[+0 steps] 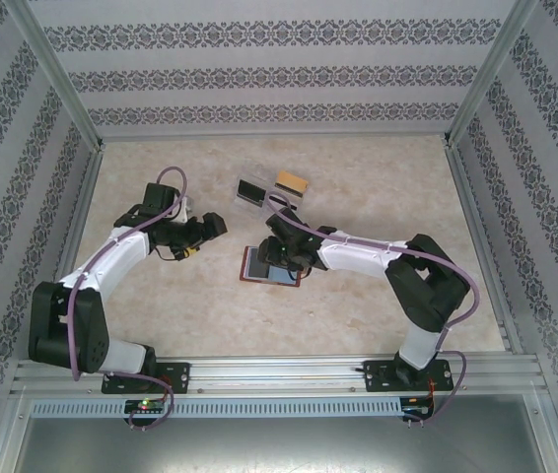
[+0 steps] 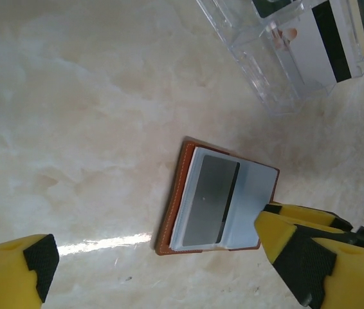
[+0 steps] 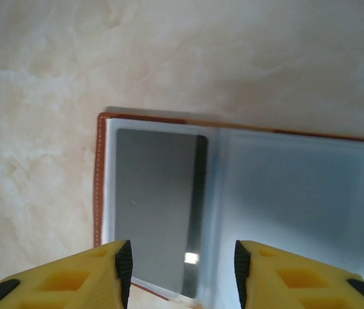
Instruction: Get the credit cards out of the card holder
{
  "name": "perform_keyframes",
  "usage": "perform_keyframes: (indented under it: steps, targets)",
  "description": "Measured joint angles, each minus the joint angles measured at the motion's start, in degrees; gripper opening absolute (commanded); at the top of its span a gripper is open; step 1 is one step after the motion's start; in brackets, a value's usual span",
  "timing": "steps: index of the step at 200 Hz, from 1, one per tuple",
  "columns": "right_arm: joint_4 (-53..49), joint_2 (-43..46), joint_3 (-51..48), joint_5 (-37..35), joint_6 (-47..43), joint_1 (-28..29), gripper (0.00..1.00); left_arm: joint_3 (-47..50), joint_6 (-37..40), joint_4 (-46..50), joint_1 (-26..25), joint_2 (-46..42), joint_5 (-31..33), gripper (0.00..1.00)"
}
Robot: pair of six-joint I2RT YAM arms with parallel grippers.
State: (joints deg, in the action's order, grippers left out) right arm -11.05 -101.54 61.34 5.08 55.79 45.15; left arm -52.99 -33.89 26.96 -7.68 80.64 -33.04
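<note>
The card holder [image 1: 271, 266] lies opened flat on the desk [image 1: 378, 187], about midway between the two arms. Its brown stitched border [image 3: 98, 187] frames two blue-grey pockets side by side. In the right wrist view the left pocket holds a grey card [image 3: 156, 199] with rounded corners and a darker stripe along its right side. The right pocket [image 3: 298, 206] shows a plain blue-grey face.

The right fingers [image 3: 85, 277] are spread apart, holding nothing. They stand directly over the card holder, one on either side of the grey card's striped edge. Whether they touch the pocket, you cannot tell.

Bare desk surrounds the card holder on the left and near sides. In the top view the left fingers [image 1: 212, 227] hover to its left, clear of it. In the left wrist view they are opened wide and empty [image 2: 298, 251], and the card holder [image 2: 217, 199] appears between them.

Beyond the far edge of the card holder sits a clear plastic tray [image 1: 259, 192], near but apart from it. Its compartments hold a white card with a black stripe [image 2: 327, 42] and a yellow-orange card [image 1: 292, 182].

An aluminium frame [image 1: 476, 212] bounds the desk left, right and far, with patterned walls [image 1: 259, 74] above it.
</note>
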Motion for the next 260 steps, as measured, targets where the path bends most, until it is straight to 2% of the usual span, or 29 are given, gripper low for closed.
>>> perform_keyframes:
  steps: [28,56,87,132,159,260]
  targets:
    - [2.71,-1.16,-0.02,1.51,2.45,-0.07,0.42,0.33,-1.27,-2.36,-2.34,1.38,-1.09,0.83]
    - [4.72,-1.29,-0.70,2.32,3.78,-0.70,0.35,0.59,-2.43,-4.42,-4.57,4.00,-2.23,0.73]
    - [5.18,-1.38,-2.21,2.86,4.52,-1.03,0.31,0.57,-3.63,-6.95,-6.99,7.91,-3.30,0.60]
    - [5.20,-2.16,-2.64,3.37,4.63,-1.53,0.27,-0.28,-4.98,-8.59,-11.13,13.22,-3.87,0.47]
    - [5.35,-2.51,-2.71,3.41,5.01,-1.55,0.26,-1.49,-5.49,-8.90,-11.91,15.10,-3.85,0.37]
    - [6.14,-2.60,-3.45,4.68,4.96,-2.29,0.23,-3.10,-5.57,-9.66,-12.24,20.72,-3.85,0.21]
